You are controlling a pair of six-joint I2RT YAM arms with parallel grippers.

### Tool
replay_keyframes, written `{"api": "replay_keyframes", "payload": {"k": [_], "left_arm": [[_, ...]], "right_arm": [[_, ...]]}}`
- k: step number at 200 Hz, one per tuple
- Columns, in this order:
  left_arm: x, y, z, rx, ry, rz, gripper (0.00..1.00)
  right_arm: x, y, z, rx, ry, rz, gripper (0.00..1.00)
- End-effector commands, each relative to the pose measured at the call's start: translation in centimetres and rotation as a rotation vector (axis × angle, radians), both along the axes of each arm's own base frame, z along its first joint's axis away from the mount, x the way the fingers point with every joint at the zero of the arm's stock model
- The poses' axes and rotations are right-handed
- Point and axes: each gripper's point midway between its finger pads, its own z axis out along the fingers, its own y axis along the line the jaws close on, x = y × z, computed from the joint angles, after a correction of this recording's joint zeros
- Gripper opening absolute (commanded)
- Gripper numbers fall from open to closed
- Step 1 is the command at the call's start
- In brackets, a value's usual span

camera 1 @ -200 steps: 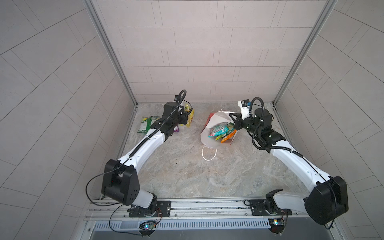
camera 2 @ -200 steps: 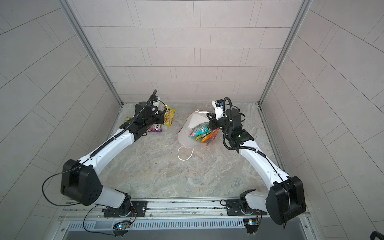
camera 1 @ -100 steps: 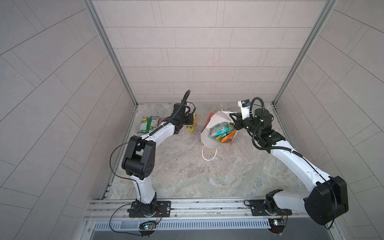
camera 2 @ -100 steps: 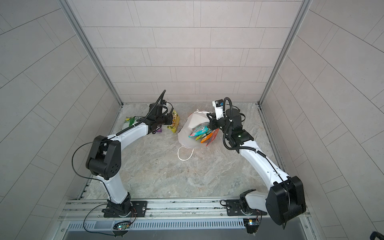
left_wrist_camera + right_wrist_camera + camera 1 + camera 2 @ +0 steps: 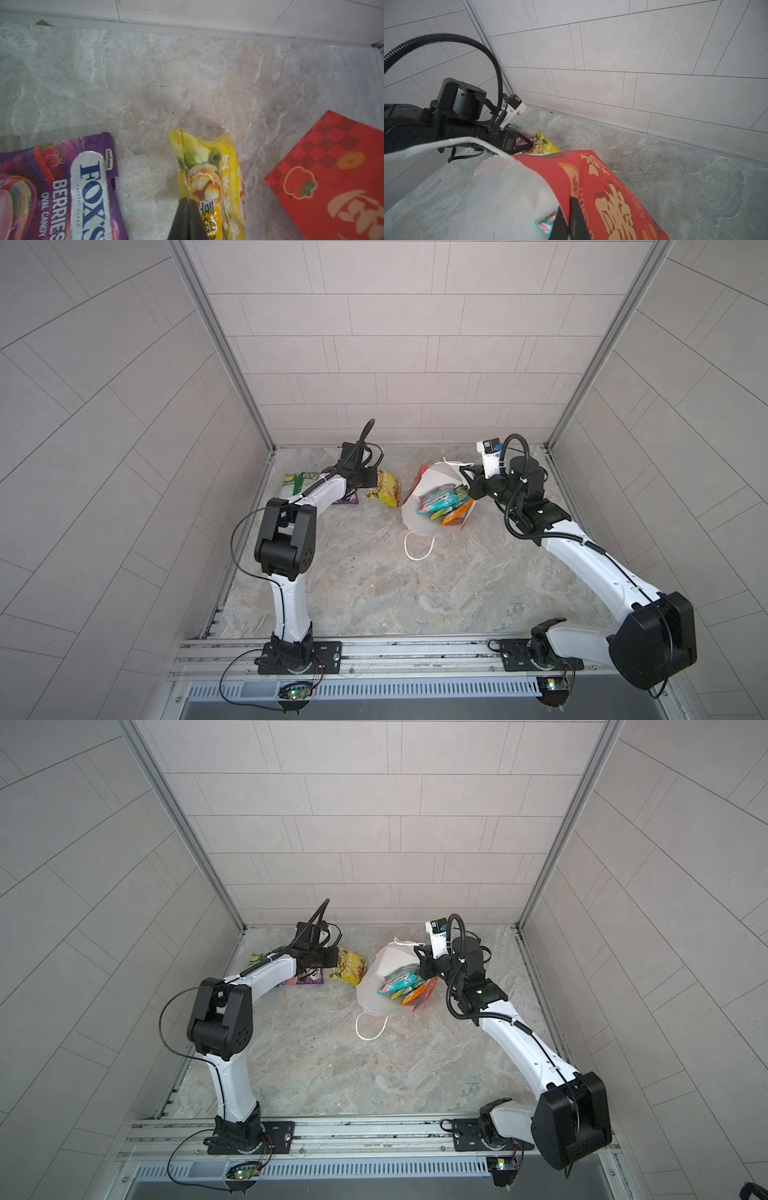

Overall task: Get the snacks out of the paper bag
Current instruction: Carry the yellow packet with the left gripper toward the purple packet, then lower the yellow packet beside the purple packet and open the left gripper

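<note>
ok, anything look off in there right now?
The paper bag leans crumpled, mouth gaping, its rim pinched by the right gripper. The purple FOX'S packet has a small tear on its edge.

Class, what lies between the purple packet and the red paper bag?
The yellow packet, gripped by the left pincer; the left wrist view shows it best.

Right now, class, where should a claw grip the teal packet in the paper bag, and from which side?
Grip the teal packet by its exposed end, probably coming down through the open mouth of the paper bag from the left: it lies topmost, and the right claw pinches the bag's right wall.
</note>
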Motion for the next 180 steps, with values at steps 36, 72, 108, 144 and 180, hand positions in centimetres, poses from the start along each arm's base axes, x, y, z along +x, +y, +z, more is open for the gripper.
{"api": "replay_keyframes", "payload": {"k": [36, 72, 108, 144, 180], "left_arm": [[0.7, 2.2, -1.7, 0.187, 0.09, -0.045, 0.0], [0.6, 2.1, -3.1, 0.18, 0.154, -0.034, 0.0], [0.9, 3.7, -4.0, 0.197, 0.168, 0.056, 0.0], [1.2, 4.7, -4.3, 0.193, 0.161, 0.114, 0.0], [1.5, 5.4, -4.8, 0.181, 0.156, 0.172, 0.0]], "right_arm": [[0.2, -0.4, 1.4, 0.018, -0.048, -0.01, 0.0], [0.2, -0.3, 1.3, 0.018, -0.047, -0.008, 0.0], [0.1, -0.3, 1.3, 0.015, -0.045, -0.005, 0.0], [0.0, -0.2, 1.3, 0.012, -0.045, 0.0, 0.0], [0.0, -0.2, 1.3, 0.013, -0.043, 0.005, 0.0]]}}
